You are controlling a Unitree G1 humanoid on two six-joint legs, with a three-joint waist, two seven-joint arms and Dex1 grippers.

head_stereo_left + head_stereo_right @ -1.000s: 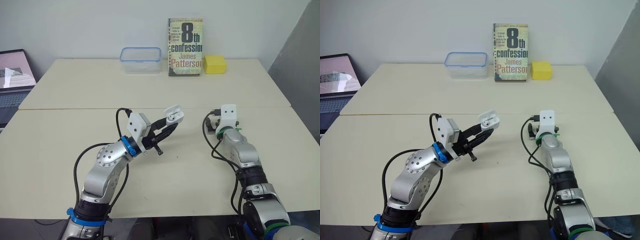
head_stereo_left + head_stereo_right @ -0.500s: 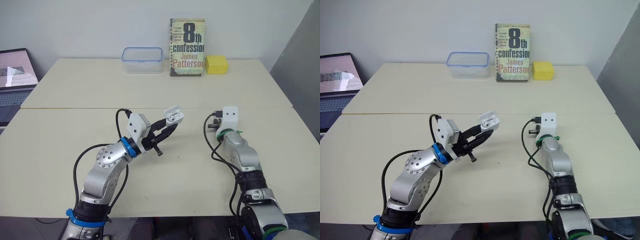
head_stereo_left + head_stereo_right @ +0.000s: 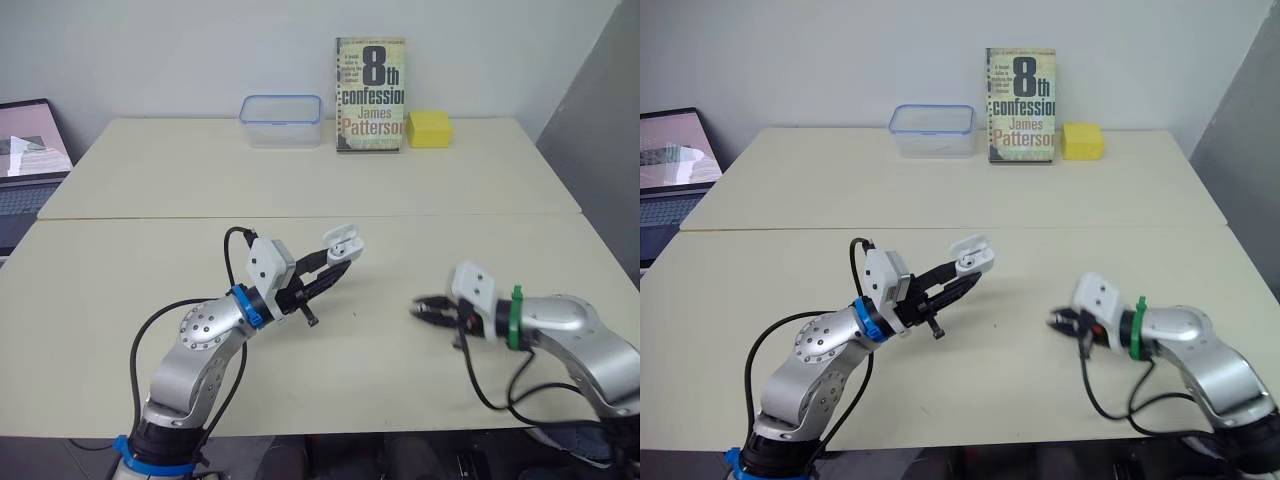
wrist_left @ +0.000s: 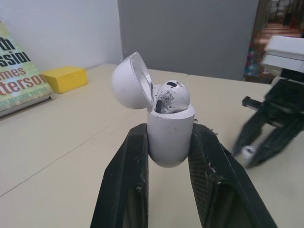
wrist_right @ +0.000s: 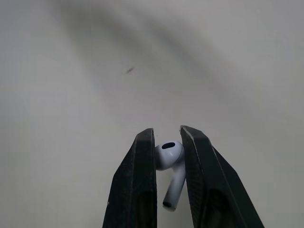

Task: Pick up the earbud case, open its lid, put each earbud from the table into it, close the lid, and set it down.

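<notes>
Open earbud case (image 4: pixel 170 135), with the first earbud (image 4: pixel 172 96) seated, clasped aloft in the left fingers (image 4: pixel 128 166); the right fingers (image 5: pixel 142 166), pinching the second earbud (image 5: pixel 168 156), sit lower to its right, near the counter (image 3: pixel 400 200).

Two pale beige tabletops (image 3: pixel 150 190) are set edge to edge, a straight seam being seen between them, and they are backed by a plain white wall (image 3: pixel 150 50), with a grey panel (image 3: pixel 600 90) at the right. Along the far edge a clear plastic container (image 3: pixel 281 120) with a blue rim, an upright book (image 3: pixel 371 95) and a yellow block (image 3: pixel 428 129) are lined up, the book in the middle. An open laptop (image 3: pixel 25 150) is seen beyond the tables' left edge.
</notes>
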